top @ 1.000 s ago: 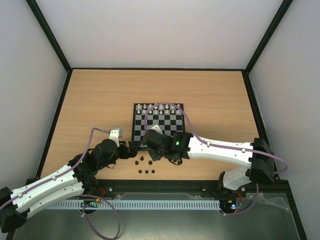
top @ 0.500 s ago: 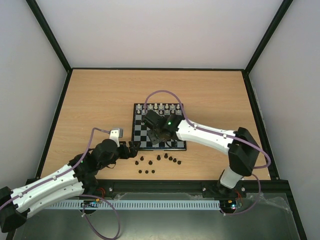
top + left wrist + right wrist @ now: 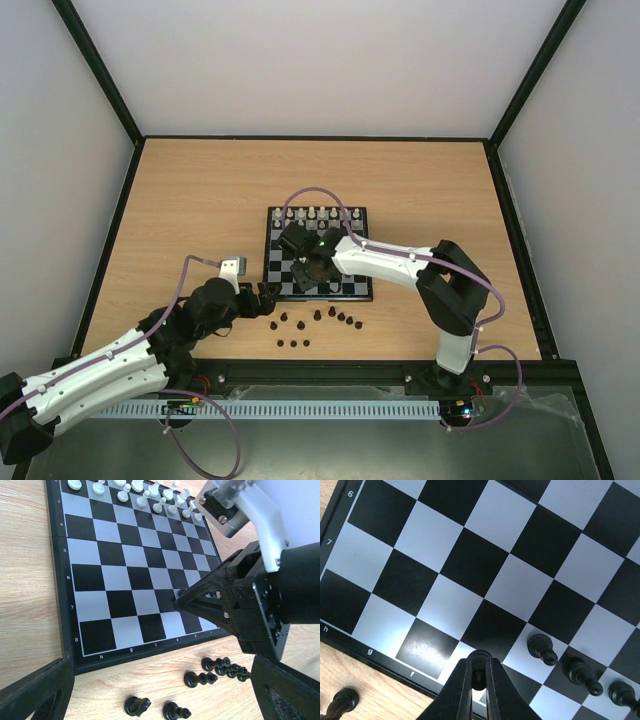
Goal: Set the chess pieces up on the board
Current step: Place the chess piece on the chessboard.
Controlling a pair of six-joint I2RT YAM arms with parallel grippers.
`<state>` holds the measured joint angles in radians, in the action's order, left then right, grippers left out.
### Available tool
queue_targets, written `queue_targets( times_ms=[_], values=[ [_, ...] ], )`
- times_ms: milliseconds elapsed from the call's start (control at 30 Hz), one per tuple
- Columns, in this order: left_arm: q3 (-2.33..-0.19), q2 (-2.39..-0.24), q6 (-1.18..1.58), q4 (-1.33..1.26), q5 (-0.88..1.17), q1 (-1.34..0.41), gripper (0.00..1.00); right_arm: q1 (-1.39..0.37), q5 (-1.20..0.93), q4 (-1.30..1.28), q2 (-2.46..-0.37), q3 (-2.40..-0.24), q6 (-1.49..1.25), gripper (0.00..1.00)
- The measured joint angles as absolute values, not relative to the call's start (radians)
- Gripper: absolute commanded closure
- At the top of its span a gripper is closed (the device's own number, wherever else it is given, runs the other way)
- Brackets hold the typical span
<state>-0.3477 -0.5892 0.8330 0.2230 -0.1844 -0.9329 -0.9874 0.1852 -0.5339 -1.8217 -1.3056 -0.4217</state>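
Observation:
The board (image 3: 276,262) lies mid-table, white pieces along its far rows. My right gripper (image 3: 312,274) hangs over the board's near rows, shut on a dark chess piece (image 3: 479,673) held just above a near-edge square by the "f" mark. Three dark pieces (image 3: 542,648) stand on the board (image 3: 485,555) to its right. My left gripper (image 3: 268,297) is open and empty, low at the board's near left corner. Several dark pieces (image 3: 200,678) lie on the wood between its fingers (image 3: 35,690), off the board (image 3: 125,570). The right gripper's tip (image 3: 178,602) shows in the left wrist view.
White pieces (image 3: 135,487) fill the board's far rows. More loose dark pieces (image 3: 292,343) lie on the table near the front edge. Another dark piece (image 3: 342,701) lies just off the board's near edge. Black frame rails border the table.
My right gripper has moved from the table in front of the board up onto the board's near rows, carrying the dark piece. The left arm has not moved.

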Motion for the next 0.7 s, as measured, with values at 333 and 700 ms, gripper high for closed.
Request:
queue_targets(
  times_ms=[333,700],
  values=[
    [-0.348,-0.591,0.833,0.223,-0.185,-0.933,0.0,-0.964,0.184,-0.508,-1.853,-1.321,-0.414,0.99],
    [-0.348,-0.596,0.833,0.223,-0.185,-0.933,0.01,-0.945,0.183,-0.492,-1.882,-1.321,-0.41,0.99]
  ],
)
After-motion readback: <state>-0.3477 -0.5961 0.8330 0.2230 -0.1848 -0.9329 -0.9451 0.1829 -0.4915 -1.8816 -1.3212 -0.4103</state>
